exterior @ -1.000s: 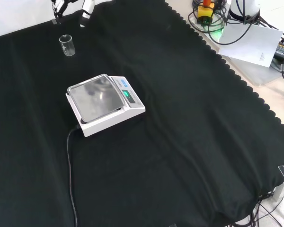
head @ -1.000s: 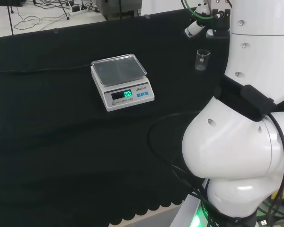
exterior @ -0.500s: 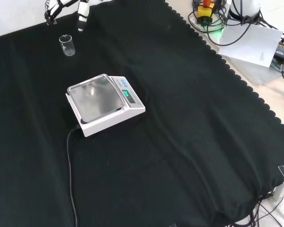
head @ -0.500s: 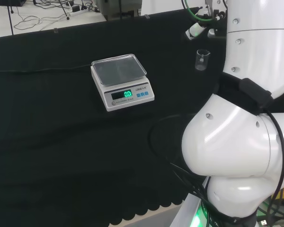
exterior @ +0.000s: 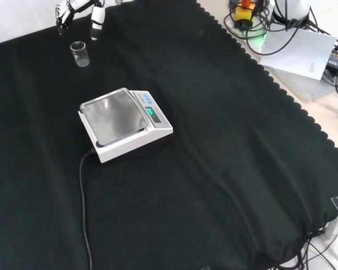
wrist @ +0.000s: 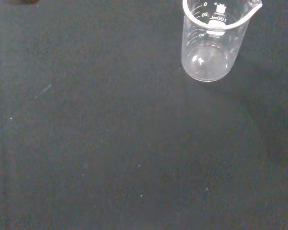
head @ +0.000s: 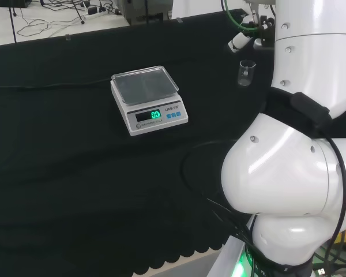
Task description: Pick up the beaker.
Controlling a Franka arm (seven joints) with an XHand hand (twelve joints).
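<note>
Just below robot hand (exterior: 79, 10), beaker (exterior: 80, 54)

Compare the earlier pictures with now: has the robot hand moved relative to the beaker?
Yes. In the front view the robot hand has come down toward the beaker, which stands unmoved.

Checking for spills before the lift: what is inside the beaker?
The beaker looks empty: its clear bottom and the black cloth show through. A thin film of clear liquid could not be told.

Robot hand (exterior: 79, 8) at top, fingers spread, just above upright beaker (exterior: 80, 54); scale (exterior: 124, 123) mid-cloth.
</note>
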